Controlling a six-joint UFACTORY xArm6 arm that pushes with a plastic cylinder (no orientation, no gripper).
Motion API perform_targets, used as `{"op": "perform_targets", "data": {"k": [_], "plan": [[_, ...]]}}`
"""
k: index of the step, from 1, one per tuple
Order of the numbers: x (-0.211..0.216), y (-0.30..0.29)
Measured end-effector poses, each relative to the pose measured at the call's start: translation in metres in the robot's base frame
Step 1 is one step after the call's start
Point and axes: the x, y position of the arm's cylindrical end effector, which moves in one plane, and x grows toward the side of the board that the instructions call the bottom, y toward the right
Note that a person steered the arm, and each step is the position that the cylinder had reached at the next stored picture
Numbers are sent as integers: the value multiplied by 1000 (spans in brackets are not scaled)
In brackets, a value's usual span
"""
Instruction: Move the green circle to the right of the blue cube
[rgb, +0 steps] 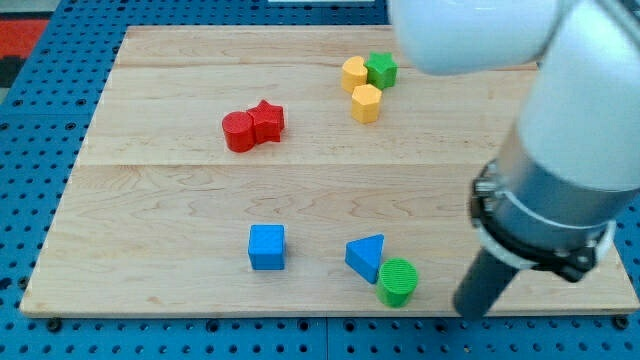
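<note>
Tool: dark rod, no jaws, holds nothing | my tip (470, 312) near bench's bottom edge, apart from green cylinder-shaped circle block (397, 281) on my tip's left | green circle touches blue triangular block (366, 257) | blue cube block (267, 247) left, apart, wooden bench (150, 200).

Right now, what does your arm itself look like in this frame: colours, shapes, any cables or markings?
My arm fills the view's right: a bulky white rounded casing, blurred by closeness, narrowing into a grey cylindrical section. Below that sits a black ring-shaped collar, then a straight dark rod ending in my tip, which is right of the green circle. I can make out no cables or markings.
</note>
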Motion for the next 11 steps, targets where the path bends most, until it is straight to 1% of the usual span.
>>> {"op": "perform_targets", "data": {"k": [1,3,4,5,6,7,9,10,11], "plan": [[0,-44],[-52,-75],[-61,-32],[-76,-32],[-72,-69],[-65,-78],[-65,-110],[-68,-93],[-116,-32]]}}
